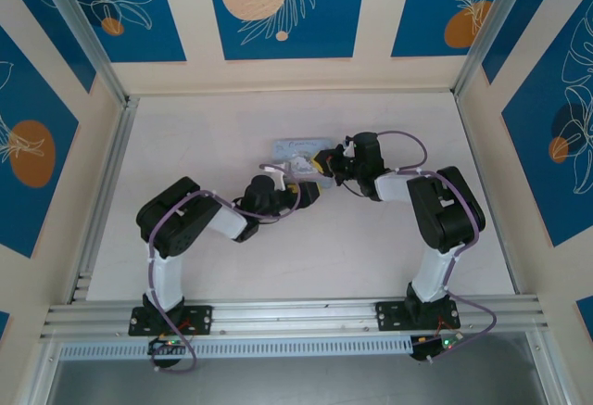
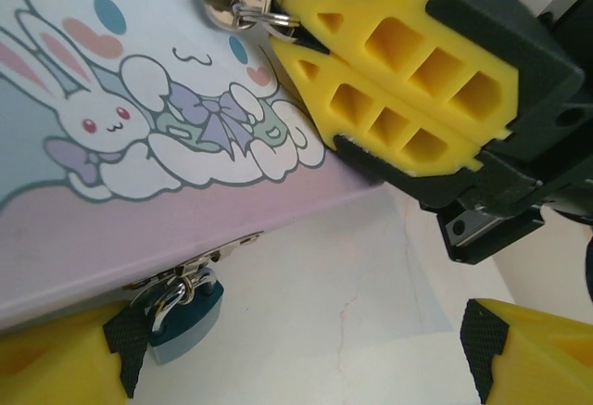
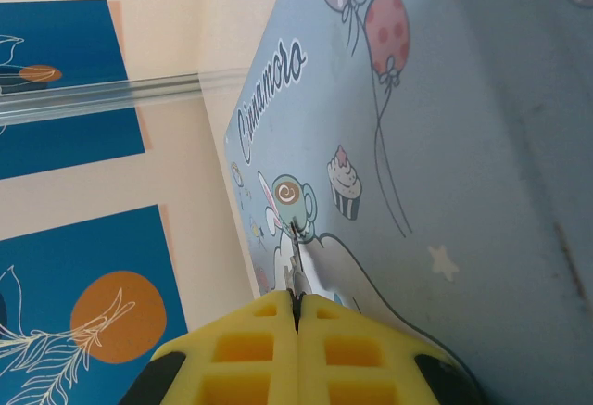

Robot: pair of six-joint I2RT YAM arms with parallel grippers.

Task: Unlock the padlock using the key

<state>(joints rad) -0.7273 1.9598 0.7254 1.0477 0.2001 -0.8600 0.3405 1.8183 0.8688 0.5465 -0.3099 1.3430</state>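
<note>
right fingers (image 3: 278, 331) pinch the key (image 2: 227, 8), left fingers (image 2: 56, 368) spread wide, above white table (image 1: 371, 247) between blue panels (image 1: 278, 6).

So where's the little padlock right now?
In the left wrist view, the padlock hangs at the bottom left, hooked through the latch on the tin box's side wall.

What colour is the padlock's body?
The padlock is dark teal-blue; the left wrist view shows it best.
</note>
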